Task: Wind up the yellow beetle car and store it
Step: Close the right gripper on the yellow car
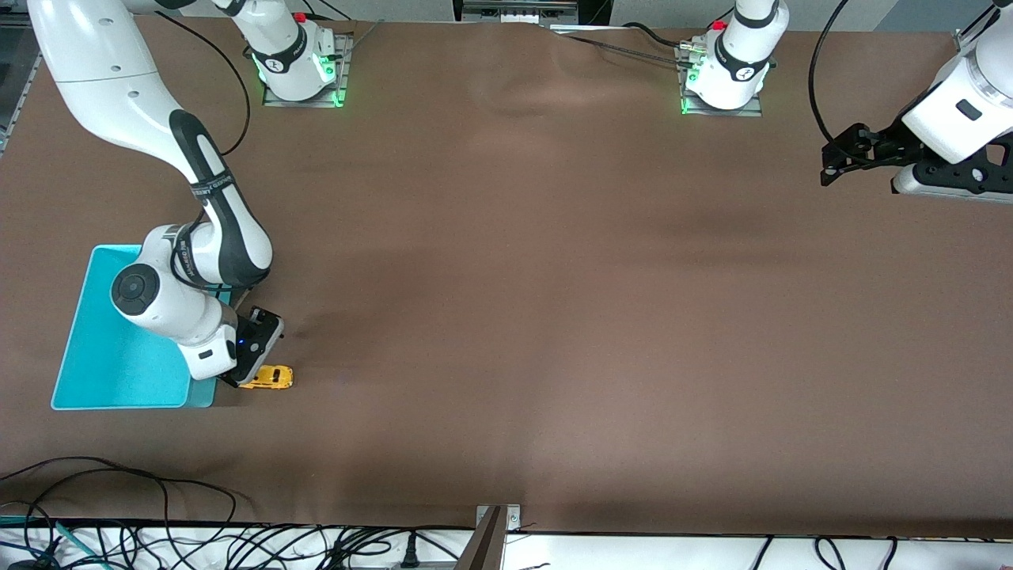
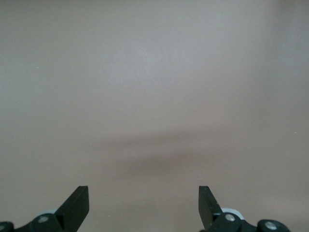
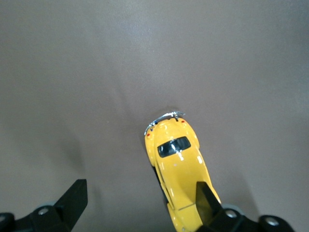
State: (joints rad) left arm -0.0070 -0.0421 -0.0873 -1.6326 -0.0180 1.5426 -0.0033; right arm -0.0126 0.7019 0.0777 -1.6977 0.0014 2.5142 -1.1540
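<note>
Right wrist view — yellow beetle car [image 3: 179,181] lies off-centre, against one finger [image 3: 205,200] of the wide-open right hand [image 3: 140,200], its long axis running away from the wrist | car on desk [image 1: 554,317] just beside turquoise bin [image 1: 103,356] | left hand [image 2: 144,203] — wide open, waits well apart over the left arm's end.

The only lettering is on the white right robot arm [image 1: 214,206]: a line of black print runs along a band on its forearm and another sits on its wrist link, both too small to read. A small dark mark on each white arm base [image 1: 289,59] is equally unreadable.
</note>
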